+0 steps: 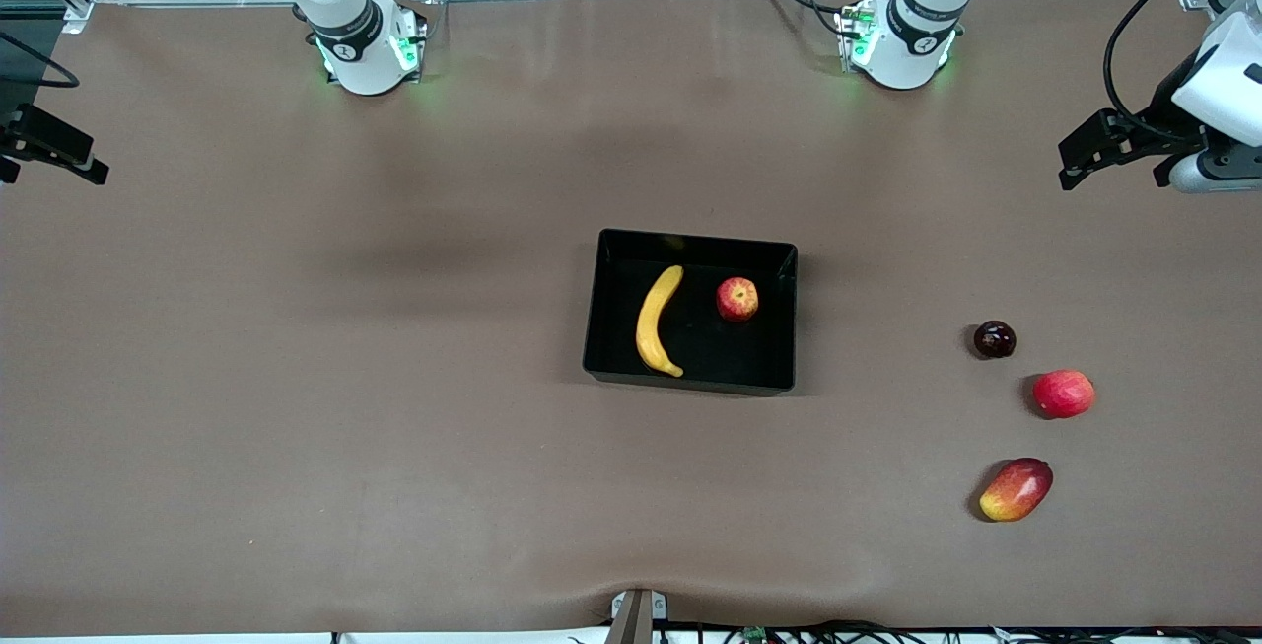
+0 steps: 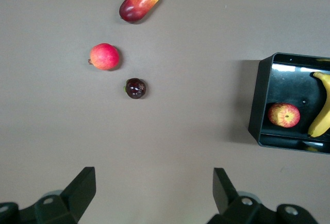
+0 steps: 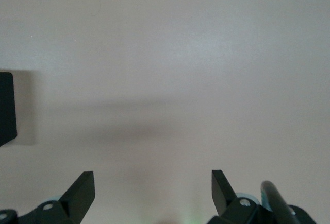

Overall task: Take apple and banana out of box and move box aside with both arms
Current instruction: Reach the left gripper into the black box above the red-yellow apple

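Even overhead light, soft shadows, sharp

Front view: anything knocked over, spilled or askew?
Nothing stands out. Banana and apple lie apart inside the black tray, which sits flat. Left gripper and right gripper hang open over bare table.

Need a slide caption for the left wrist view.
Open left gripper above bare table; banana and apple sit in the black tray.

White arms (image 1: 345, 8) with black joint bands, green-lit bases, seemingly black fingers (image 2: 77, 190).
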